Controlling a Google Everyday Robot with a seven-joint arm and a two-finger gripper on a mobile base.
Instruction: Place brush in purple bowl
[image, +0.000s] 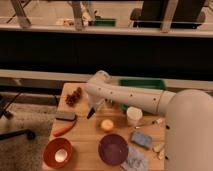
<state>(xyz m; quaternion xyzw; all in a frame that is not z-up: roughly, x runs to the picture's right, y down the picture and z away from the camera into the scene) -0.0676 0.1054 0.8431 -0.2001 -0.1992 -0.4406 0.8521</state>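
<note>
Your leftmost items on the wooden table (87, 142): an orange-red bowl (56, 152) with a white inside at the near left corner, and above it a carrot (65, 129) lying just below a flat grey block (65, 116). Farther back sits a dark reddish cluster (74, 96), possibly grapes or dried fruit; hard to tell.

The gripper (91, 113) hangs low over the table just right of the grey block, at the end of the white arm (130, 97) that reaches in from the right. A slim dark shape points down and left from it, probably the brush (90, 114), so you should read the gripper as closed around the brush, though the grip itself is not clear.

Right of that: a small yellow round object (106, 125), then the purple bowl (113, 148) near the front edge, well apart from the gripper. A white cup (133, 116) stands behind it, with a green tray (142, 84) at the back. A blue-grey packet (141, 139) lies at the far right.
</note>
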